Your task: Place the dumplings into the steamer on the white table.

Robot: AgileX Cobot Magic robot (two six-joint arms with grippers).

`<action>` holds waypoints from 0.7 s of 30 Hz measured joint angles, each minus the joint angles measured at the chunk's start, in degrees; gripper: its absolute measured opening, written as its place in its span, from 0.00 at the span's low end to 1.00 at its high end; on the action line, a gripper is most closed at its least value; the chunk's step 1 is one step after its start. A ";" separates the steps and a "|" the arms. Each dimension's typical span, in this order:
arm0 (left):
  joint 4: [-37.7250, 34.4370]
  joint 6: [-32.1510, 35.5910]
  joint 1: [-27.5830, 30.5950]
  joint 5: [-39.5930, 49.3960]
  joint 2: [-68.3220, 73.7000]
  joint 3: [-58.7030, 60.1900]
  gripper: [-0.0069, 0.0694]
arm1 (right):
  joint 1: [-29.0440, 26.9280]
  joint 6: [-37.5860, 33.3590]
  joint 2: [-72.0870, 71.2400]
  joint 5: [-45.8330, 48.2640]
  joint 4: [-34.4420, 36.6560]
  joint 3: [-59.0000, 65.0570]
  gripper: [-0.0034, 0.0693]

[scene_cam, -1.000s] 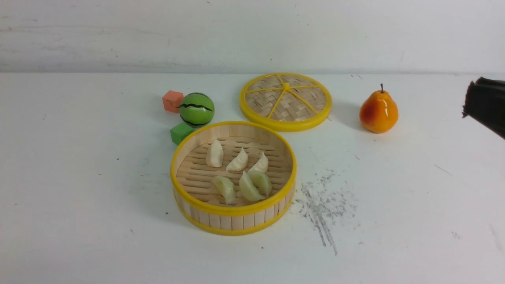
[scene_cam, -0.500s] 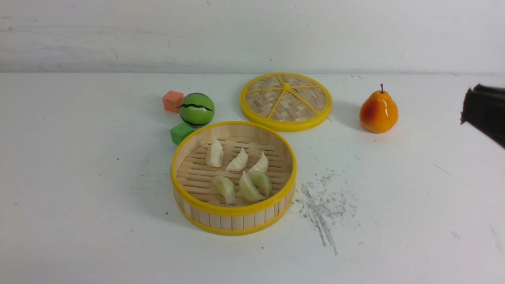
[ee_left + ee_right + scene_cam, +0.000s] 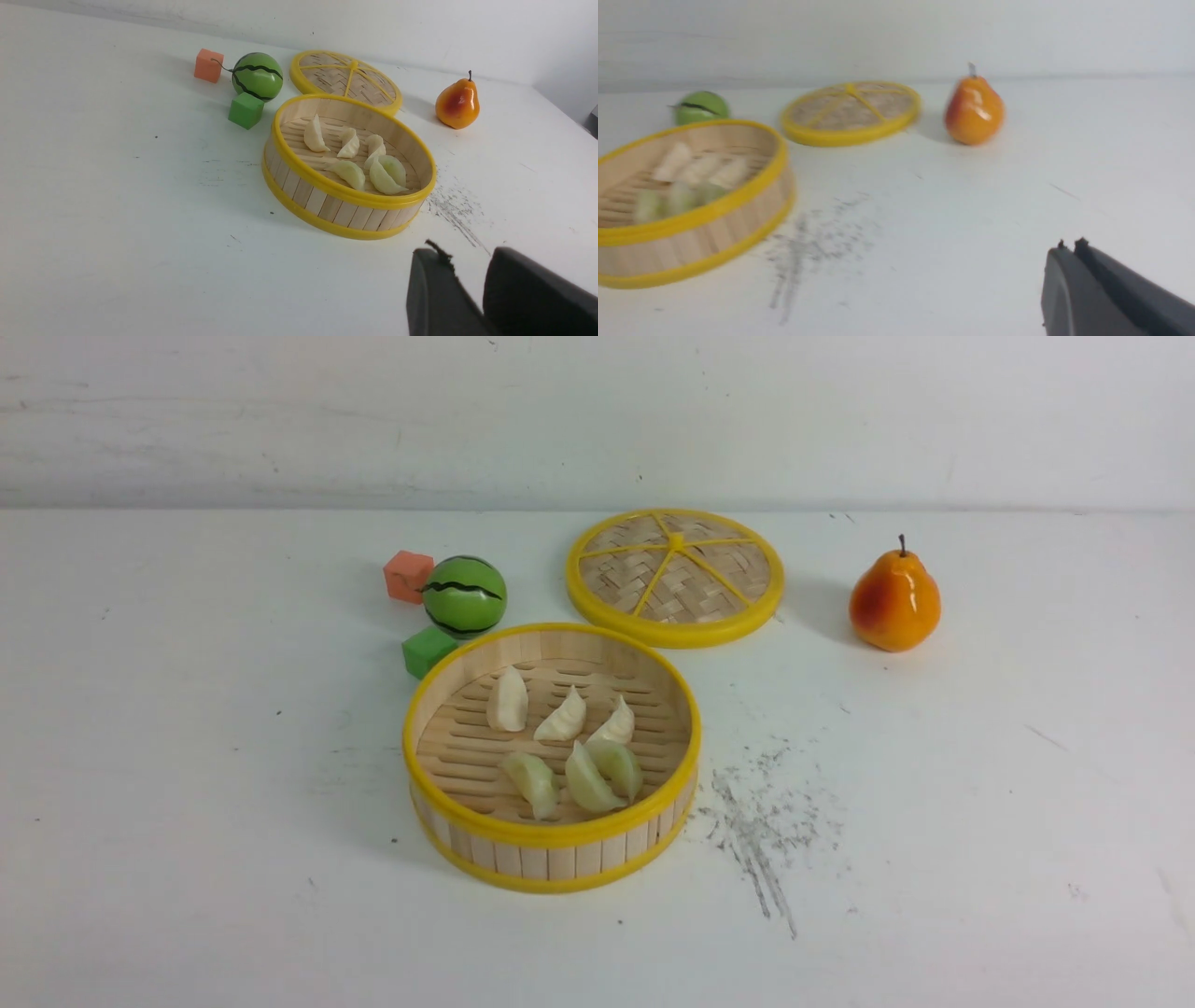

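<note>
now all six dumplings (image 3: 565,747) lie inside the steamer (image 3: 551,845) on the white table (image 3: 187,784); left gripper (image 3: 467,275) slightly parted and empty, right gripper (image 3: 1069,252) closed, empty.

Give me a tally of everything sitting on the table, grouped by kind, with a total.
White dumplings: 3
Green dumplings: 3
Steamer: 1
Steamer lid: 1
Toy watermelon: 1
Pear: 1
Orange cube: 1
Green cube: 1
Total: 12
</note>
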 joint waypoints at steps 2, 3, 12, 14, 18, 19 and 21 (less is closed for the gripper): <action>0.00 0.00 0.00 0.00 0.00 0.00 0.30 | -2.73 3.15 -1.62 1.94 -2.18 2.45 0.03; 0.00 0.00 0.00 0.00 0.00 0.00 0.30 | -3.87 3.69 -1.91 2.73 -2.56 3.19 0.02; 0.00 0.00 0.00 0.00 0.00 0.00 0.32 | -6.15 -1.57 -2.03 5.77 -2.16 3.94 0.02; 0.00 0.00 0.00 0.00 0.00 0.00 0.32 | -6.15 -1.89 -2.03 6.14 -2.09 3.87 0.02; 0.00 0.00 0.00 0.00 0.00 0.00 0.32 | -6.15 -2.10 -2.03 6.79 -2.04 3.76 0.02; 0.00 0.00 0.00 0.00 0.00 0.00 0.33 | -6.15 -2.12 -2.03 6.93 -2.03 3.74 0.02; 0.00 0.00 0.00 0.00 0.00 0.00 0.33 | -6.15 -2.17 -2.03 6.92 -1.98 3.74 0.02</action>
